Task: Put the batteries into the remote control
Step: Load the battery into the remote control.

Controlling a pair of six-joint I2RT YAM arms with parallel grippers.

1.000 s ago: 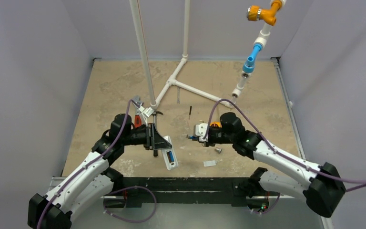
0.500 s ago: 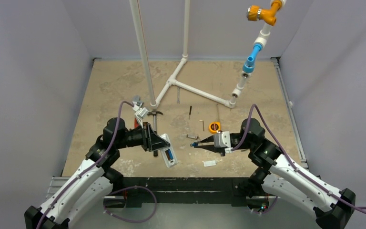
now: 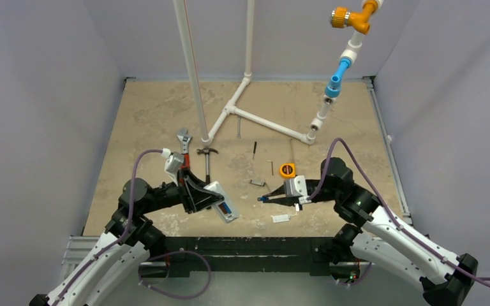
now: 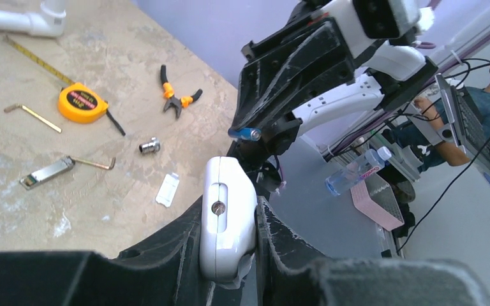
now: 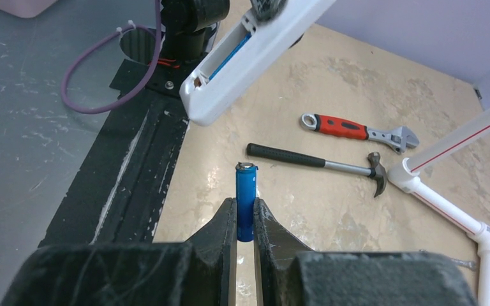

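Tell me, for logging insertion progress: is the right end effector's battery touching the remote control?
Apart. The right wrist view shows table between the battery, gripped in the right end effector, and the remote control.

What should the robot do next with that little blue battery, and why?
Probably ease the right hand toward the remote control, so its battery nears the open recess. The left hand holds the remote up, tilted, and the battery is gripped, but a clear gap separates the two.

Pale lavender walls [image 3: 38,95] around a mottled tan tabletop [image 3: 147,108], black front rail [image 3: 242,245]
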